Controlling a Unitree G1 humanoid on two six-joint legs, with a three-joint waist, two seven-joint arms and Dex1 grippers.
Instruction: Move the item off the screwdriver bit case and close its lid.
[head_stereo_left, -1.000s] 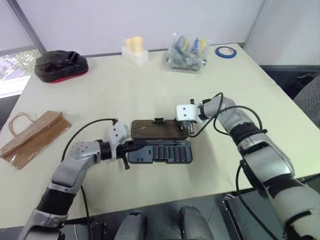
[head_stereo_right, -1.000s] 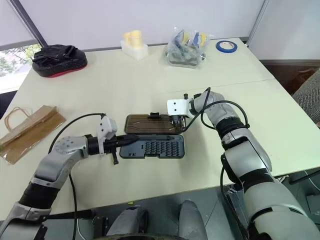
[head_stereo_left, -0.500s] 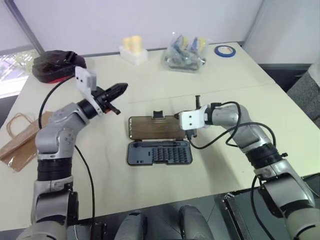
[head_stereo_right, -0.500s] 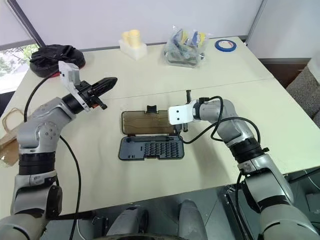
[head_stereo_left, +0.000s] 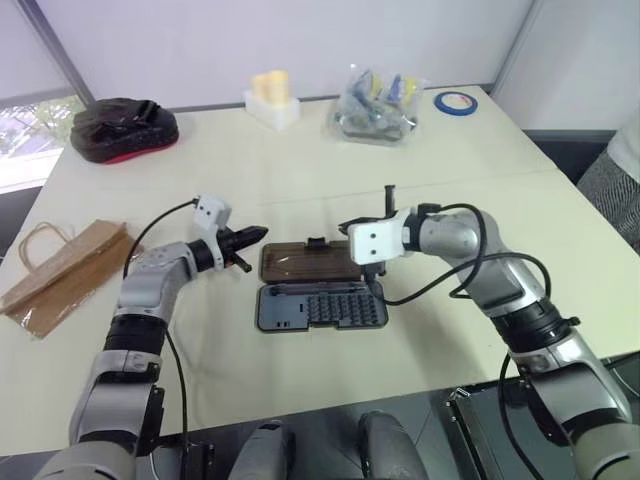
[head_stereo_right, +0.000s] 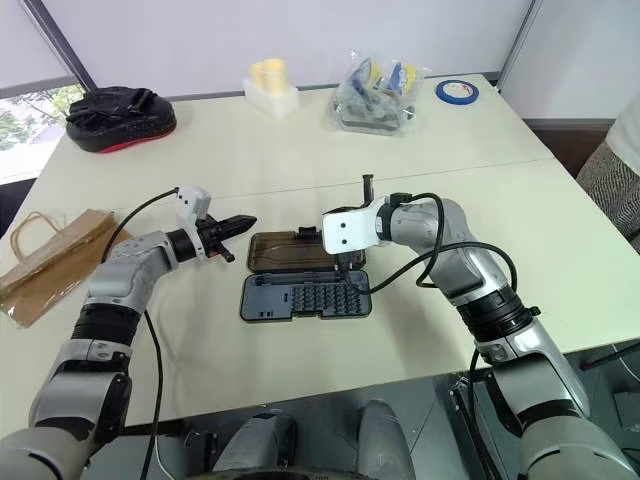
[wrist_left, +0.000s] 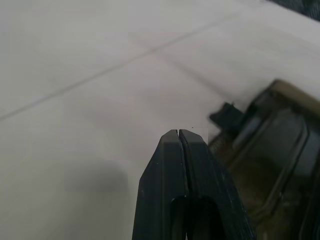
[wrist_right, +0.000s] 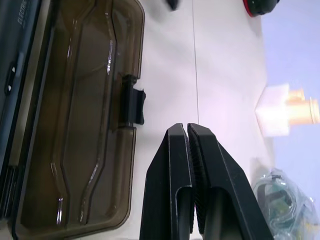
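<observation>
On the cream tabletop (head_stereo_left: 300, 160) the kraft paper bag (head_stereo_left: 68, 274) lies flat near the left edge, well apart from the screwdriver bit case (head_stereo_left: 320, 306). Its smoky lid (head_stereo_left: 308, 260) lies flat, swung open behind the grey tray. Left hand (head_stereo_right: 248, 220) and right hand (wrist_right: 187, 131) hover near the lid's ends, fingers pressed together, empty.

We see silver-grey arms with black joints, loose black cables, white wrist blocks, and each end effector (head_stereo_left: 254, 234) (wrist_right: 189, 131) has two black fingers.
</observation>
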